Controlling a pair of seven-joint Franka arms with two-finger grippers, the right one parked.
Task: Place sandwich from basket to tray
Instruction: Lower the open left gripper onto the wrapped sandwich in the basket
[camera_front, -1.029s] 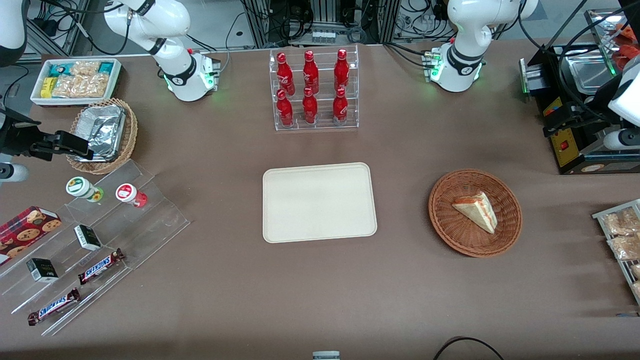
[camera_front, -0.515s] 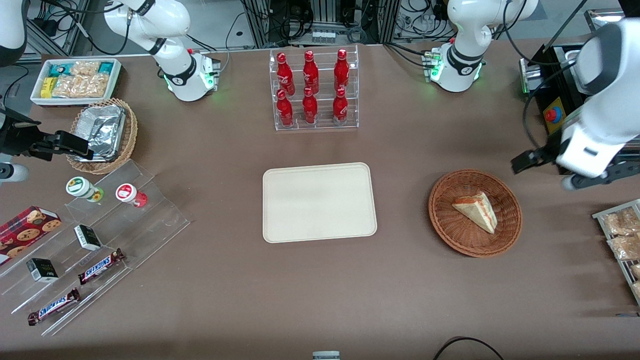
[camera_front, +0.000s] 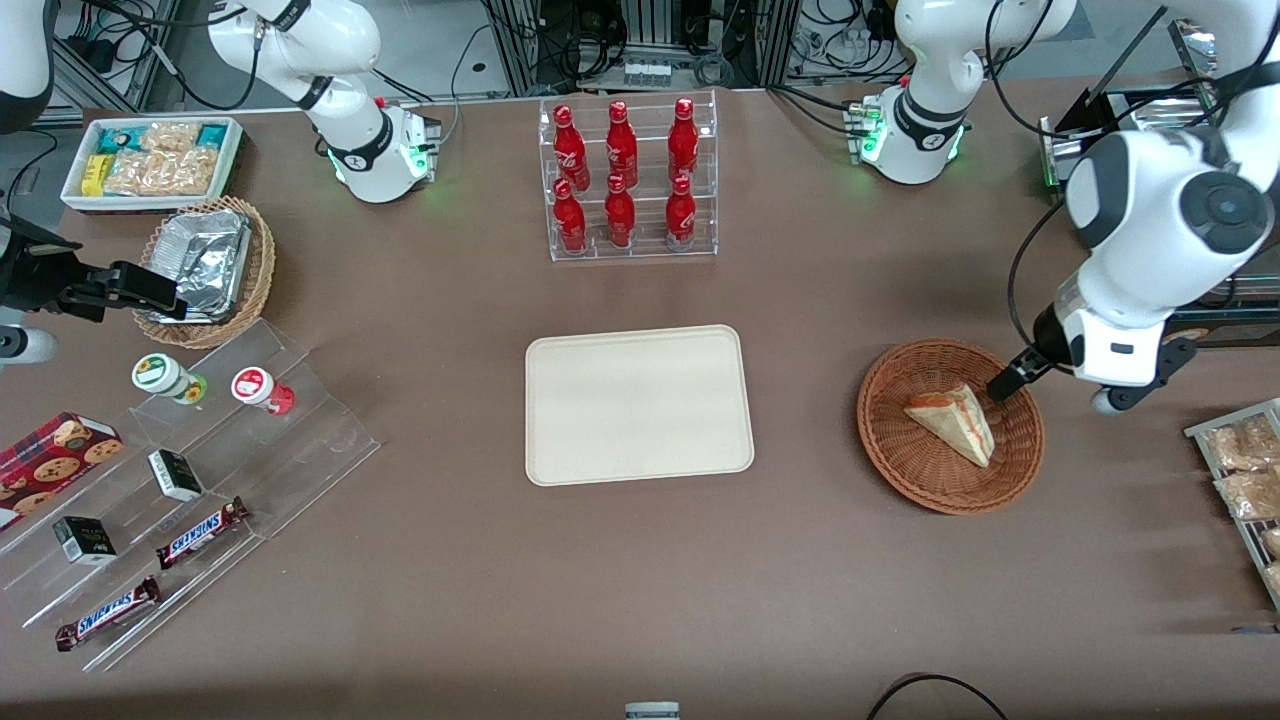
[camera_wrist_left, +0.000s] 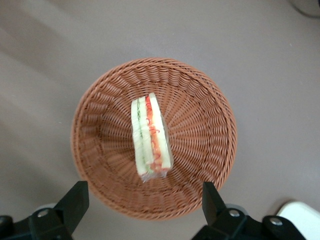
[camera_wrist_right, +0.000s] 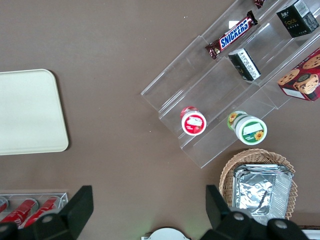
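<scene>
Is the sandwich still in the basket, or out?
In: the sandwich lies in the basket, untouched; the open gripper hovers above it.

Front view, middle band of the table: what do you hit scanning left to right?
Foil-lined basket → tray → basket with the sandwich in it → pincer, open, above the basket's rim toward the working arm's end.
</scene>
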